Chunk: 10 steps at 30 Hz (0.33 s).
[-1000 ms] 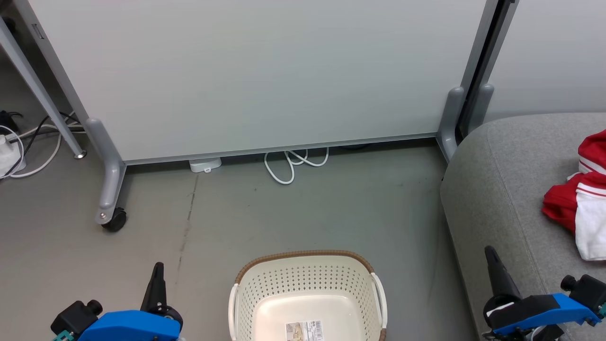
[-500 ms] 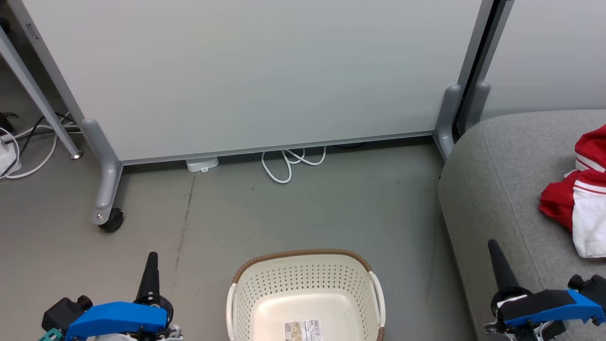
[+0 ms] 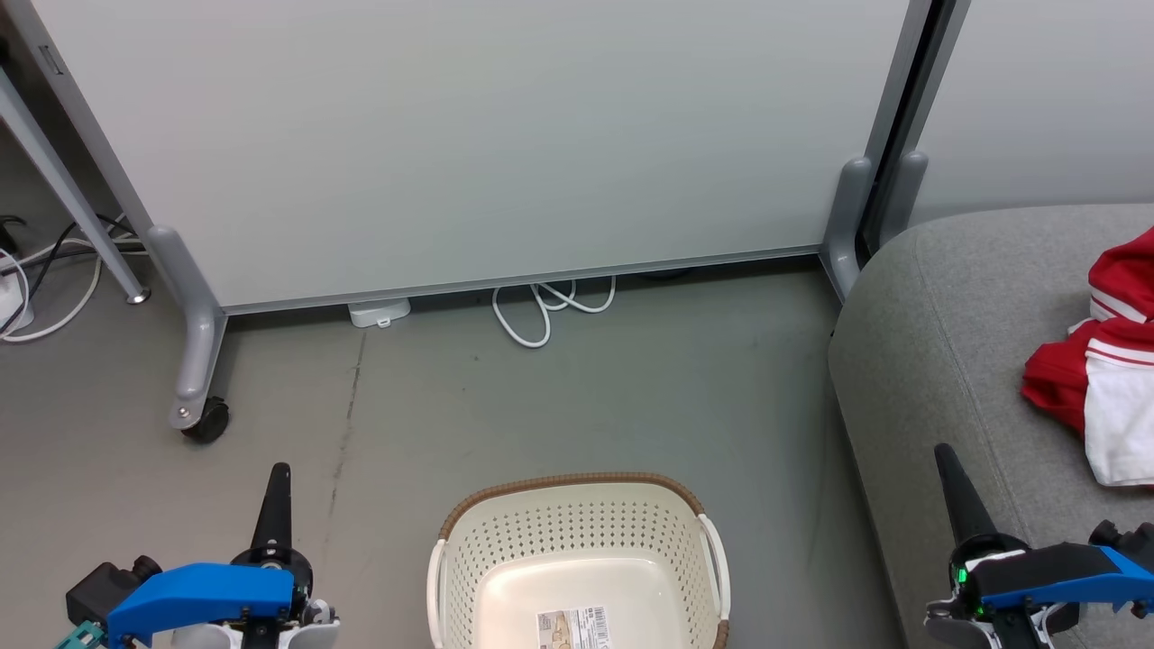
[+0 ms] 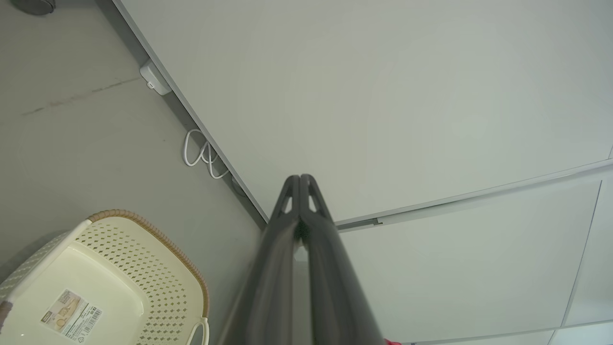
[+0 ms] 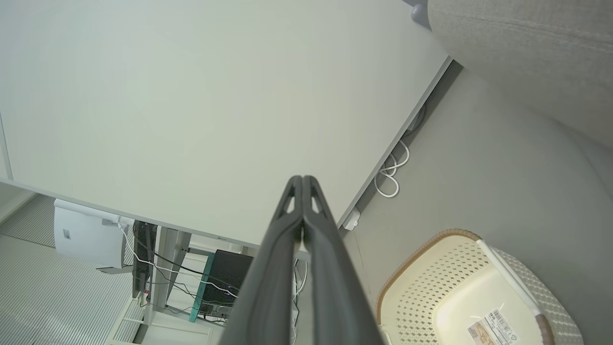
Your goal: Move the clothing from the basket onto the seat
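The red clothing [image 3: 1102,361] with white stripes and trim lies bunched on the grey seat [image 3: 947,342] at the right edge of the head view. On the floor at the bottom centre stands the cream basket [image 3: 577,532], with just a label on its bottom; it also shows in both wrist views [image 4: 158,268] [image 5: 431,282]. My left gripper [image 3: 275,478] is shut and holds nothing, to the basket's left. To the basket's right, in front of the seat, my right gripper [image 3: 947,460] is shut with nothing in it. The wrist views show the left gripper [image 4: 300,178] and the right gripper [image 5: 302,178] with fingers pressed together.
A white partition panel [image 3: 505,135] on grey castor legs [image 3: 194,361] stands behind the basket. White cables [image 3: 541,311] loop under its lower edge, and more cables [image 3: 36,279] lie at the far left. Grey floor [image 3: 586,397] lies between panel and basket.
The head camera has shifted slightly, so the scene slid left and a little up. Both grippers stay shut and have risen a little higher in the view.
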{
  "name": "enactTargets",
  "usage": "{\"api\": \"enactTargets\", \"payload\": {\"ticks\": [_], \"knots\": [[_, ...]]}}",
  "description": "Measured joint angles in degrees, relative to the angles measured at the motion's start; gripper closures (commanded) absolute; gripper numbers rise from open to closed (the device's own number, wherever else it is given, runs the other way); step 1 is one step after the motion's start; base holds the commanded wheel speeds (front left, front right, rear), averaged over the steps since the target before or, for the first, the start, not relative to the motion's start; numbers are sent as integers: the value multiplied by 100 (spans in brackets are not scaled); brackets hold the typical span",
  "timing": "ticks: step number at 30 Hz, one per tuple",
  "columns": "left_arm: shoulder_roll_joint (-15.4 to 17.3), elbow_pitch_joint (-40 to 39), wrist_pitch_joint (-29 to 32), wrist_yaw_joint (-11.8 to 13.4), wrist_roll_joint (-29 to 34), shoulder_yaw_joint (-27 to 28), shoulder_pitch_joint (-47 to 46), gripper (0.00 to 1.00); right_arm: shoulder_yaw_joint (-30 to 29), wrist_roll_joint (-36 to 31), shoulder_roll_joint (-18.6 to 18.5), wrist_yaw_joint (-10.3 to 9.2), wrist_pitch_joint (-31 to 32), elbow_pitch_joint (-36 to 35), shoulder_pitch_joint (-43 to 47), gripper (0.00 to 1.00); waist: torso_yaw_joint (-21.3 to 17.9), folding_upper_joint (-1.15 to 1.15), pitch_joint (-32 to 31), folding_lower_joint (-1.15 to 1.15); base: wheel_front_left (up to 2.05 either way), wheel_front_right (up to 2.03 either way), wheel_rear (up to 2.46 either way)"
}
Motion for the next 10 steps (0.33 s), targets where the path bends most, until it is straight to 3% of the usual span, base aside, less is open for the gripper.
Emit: {"api": "enactTargets", "payload": {"ticks": [10], "knots": [[-21,-115,142,0,-415,124,-36,100,-29,544,-1,0,90,-41,-23,100,-31,0,14,0,0,0,0]]}}
